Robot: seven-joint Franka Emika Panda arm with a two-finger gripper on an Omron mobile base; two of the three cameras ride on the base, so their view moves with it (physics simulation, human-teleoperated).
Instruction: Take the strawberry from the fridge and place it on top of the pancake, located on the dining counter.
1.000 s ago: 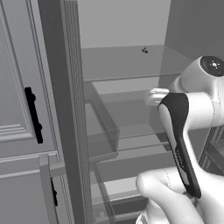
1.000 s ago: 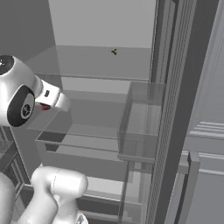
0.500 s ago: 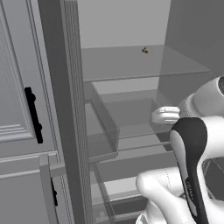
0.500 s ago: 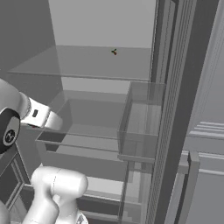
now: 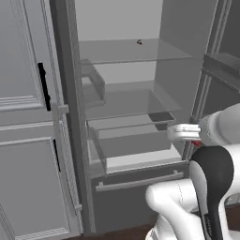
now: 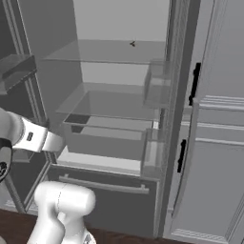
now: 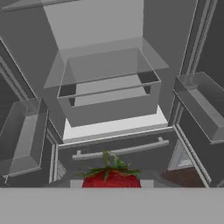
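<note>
Fridge (image 5: 185,70) open in front of me, doors swung wide. My gripper (image 5: 172,132) is out in front of the lower shelves, above the bottom drawer (image 7: 131,159), pinching the strawberry (image 7: 111,178), which sits red with green leaves right at my fingertips. Small dark speck (image 5: 139,42) on top glass shelf, can't tell what. Grey cabinets (image 5: 23,117) beside the fridge.
</note>
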